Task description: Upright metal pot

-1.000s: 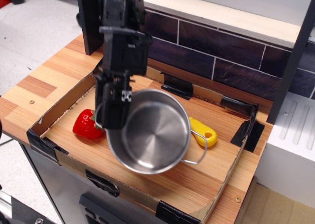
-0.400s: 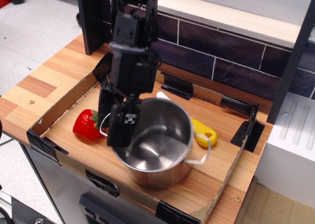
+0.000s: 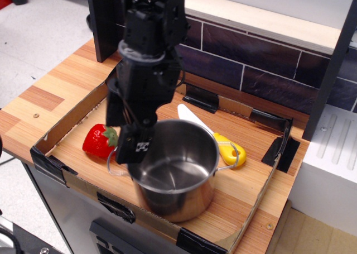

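Standing upright in the cardboard tray, the metal pot opens upward near the front edge. I hover at its left rim with my gripper, jaws wide open. A strawberry lies left, a yellow-handled utensil just behind.

Wooden countertop has a shallow cardboard tray taped at the corners sitting on it, and inside that there's the metal pot standing upright, a toy strawberry just to its left, and a yellow-handled spatula behind it.
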### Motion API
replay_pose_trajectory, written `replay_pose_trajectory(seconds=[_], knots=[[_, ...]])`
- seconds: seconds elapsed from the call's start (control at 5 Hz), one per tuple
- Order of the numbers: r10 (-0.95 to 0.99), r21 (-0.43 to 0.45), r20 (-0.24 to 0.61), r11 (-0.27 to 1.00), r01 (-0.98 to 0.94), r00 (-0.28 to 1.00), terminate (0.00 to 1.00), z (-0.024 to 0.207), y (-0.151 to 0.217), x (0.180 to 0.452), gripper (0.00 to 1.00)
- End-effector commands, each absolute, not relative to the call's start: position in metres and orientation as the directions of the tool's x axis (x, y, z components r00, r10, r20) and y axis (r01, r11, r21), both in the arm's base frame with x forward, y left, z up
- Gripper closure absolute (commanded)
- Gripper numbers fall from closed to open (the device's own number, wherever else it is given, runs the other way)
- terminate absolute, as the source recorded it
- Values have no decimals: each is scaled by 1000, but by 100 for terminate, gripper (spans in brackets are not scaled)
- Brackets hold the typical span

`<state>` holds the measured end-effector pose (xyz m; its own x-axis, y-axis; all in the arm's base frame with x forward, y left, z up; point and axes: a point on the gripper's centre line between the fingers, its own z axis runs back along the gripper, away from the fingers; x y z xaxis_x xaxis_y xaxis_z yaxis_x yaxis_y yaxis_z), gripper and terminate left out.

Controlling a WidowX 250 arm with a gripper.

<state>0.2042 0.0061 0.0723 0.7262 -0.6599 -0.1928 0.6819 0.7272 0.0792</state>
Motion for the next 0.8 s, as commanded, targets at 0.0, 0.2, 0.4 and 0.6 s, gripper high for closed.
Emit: replay_pose_trajectory(seconds=[0.0, 0.2, 0.4, 0.6], knots=[[-640, 261, -52, 732, 630, 766, 0, 89, 30, 207, 0], [-643, 254, 14, 743, 619, 766, 0, 116, 28, 209, 0], [-622, 178, 110, 780, 600, 775, 0, 163, 28, 214, 0], [-583, 105, 171, 812, 574, 794, 100, 198, 29, 219, 0]])
